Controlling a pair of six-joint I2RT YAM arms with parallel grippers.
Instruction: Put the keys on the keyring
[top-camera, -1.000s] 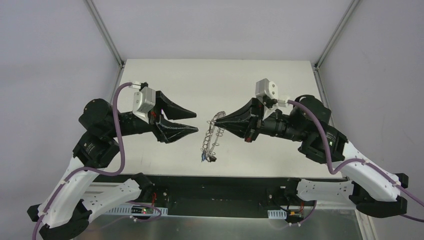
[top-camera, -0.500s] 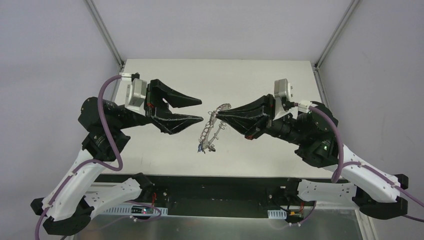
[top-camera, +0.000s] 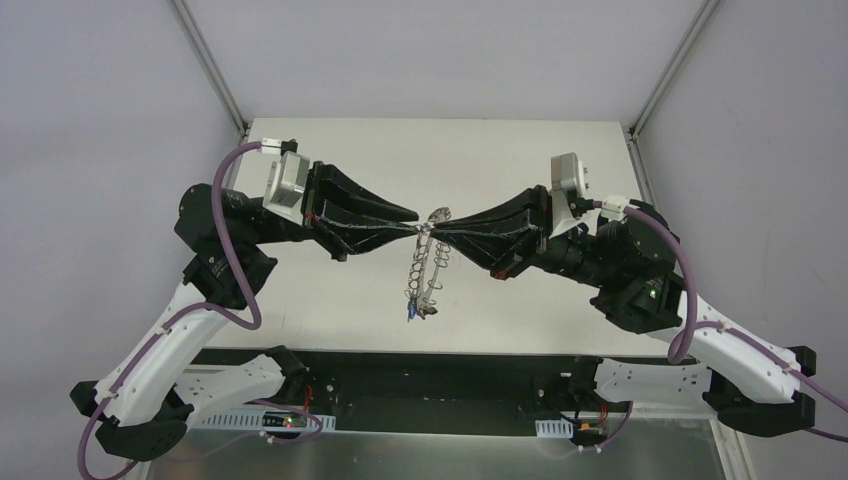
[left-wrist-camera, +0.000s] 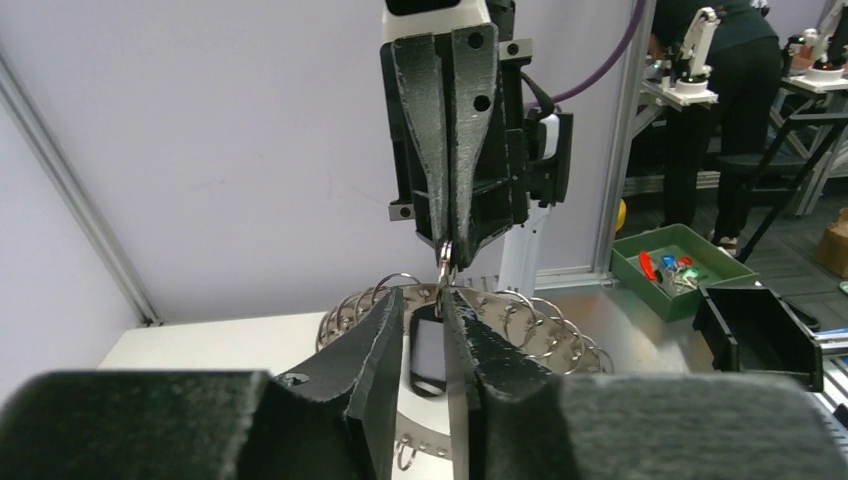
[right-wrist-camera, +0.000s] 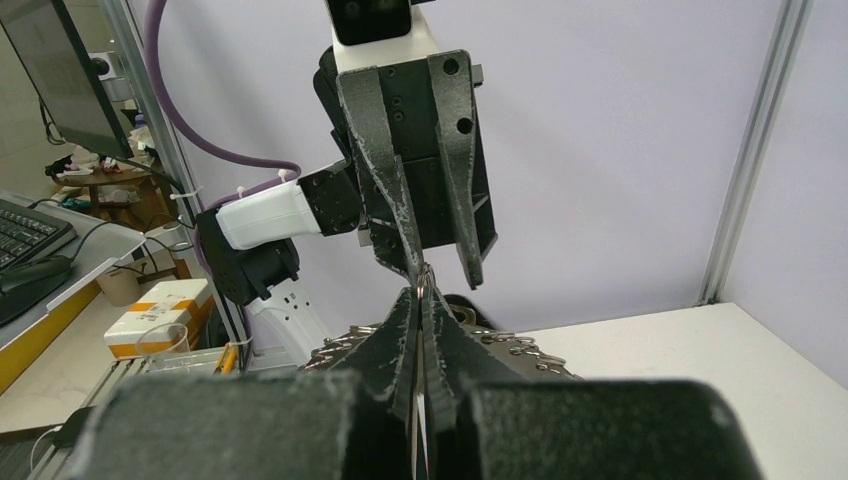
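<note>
The keyring (top-camera: 424, 265) hangs edge-on in the air between both arms, with tagged keys (top-camera: 413, 312) dangling at its low end. My right gripper (top-camera: 432, 222) is shut on a wire loop at its top rim; in the right wrist view (right-wrist-camera: 420, 295) thin metal shows between the closed fingers. My left gripper (top-camera: 414, 221) is open, tip to tip with the right one. In the left wrist view its fingers (left-wrist-camera: 380, 340) stand slightly apart, with a black key tag (left-wrist-camera: 428, 352) in the gap, in front of the keyring's rim (left-wrist-camera: 540, 315). I cannot tell if they touch it.
The white table (top-camera: 330, 290) lies below, with metal frame posts at its back corners. Off the table, a green bin (left-wrist-camera: 680, 270) and a black bin (left-wrist-camera: 760, 330) show in the left wrist view.
My left gripper has moved right up to the top of the keyring, and its jaws have narrowed. My right gripper has risen slightly, still holding the ring.
</note>
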